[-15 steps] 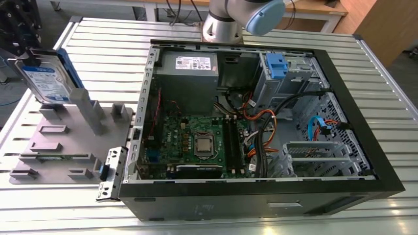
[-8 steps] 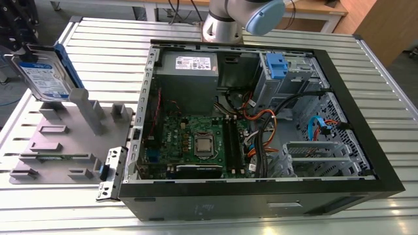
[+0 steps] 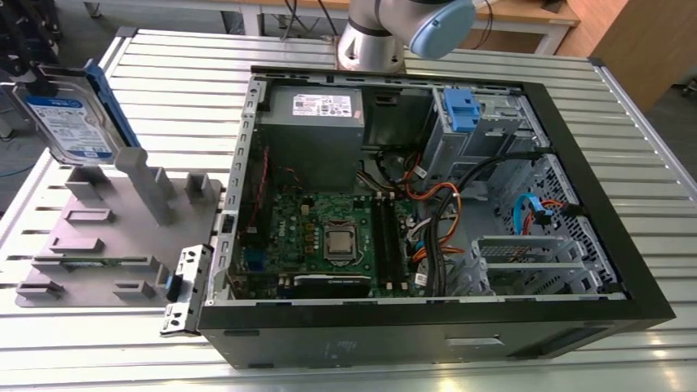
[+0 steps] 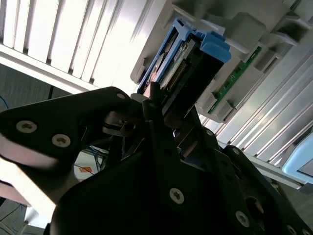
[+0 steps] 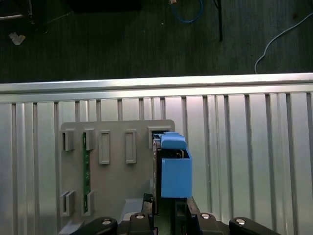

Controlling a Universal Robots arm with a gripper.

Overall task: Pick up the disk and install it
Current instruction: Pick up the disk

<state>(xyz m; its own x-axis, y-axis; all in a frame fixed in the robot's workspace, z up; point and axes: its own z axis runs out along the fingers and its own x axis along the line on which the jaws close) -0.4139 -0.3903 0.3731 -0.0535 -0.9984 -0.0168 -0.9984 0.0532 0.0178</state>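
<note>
The disk (image 3: 71, 118), a silver-grey slab with a white-and-blue label and blue side rails, stands on edge and tilted at the exterior view's far left. Its lower end is at the top of the grey fixture (image 3: 104, 237). In the first wrist view I see the disk (image 5: 175, 171) edge-on by its blue rail, over a slot of the fixture (image 5: 112, 196). My gripper (image 5: 168, 208) is shut on the disk, with a black finger on each side. The second wrist view shows the disk (image 4: 188, 68) running out from between the gripper (image 4: 171, 105) fingers.
An open black computer case (image 3: 610, 237) lies to the exterior view's right of the fixture, with a grey power-supply box (image 3: 316, 110), a motherboard (image 3: 326, 237), loose cables and a blue latch (image 3: 459, 110) at a drive bay. A green memory stick (image 5: 87, 166) sits in the fixture. Everything rests on a slatted metal table (image 3: 175, 73).
</note>
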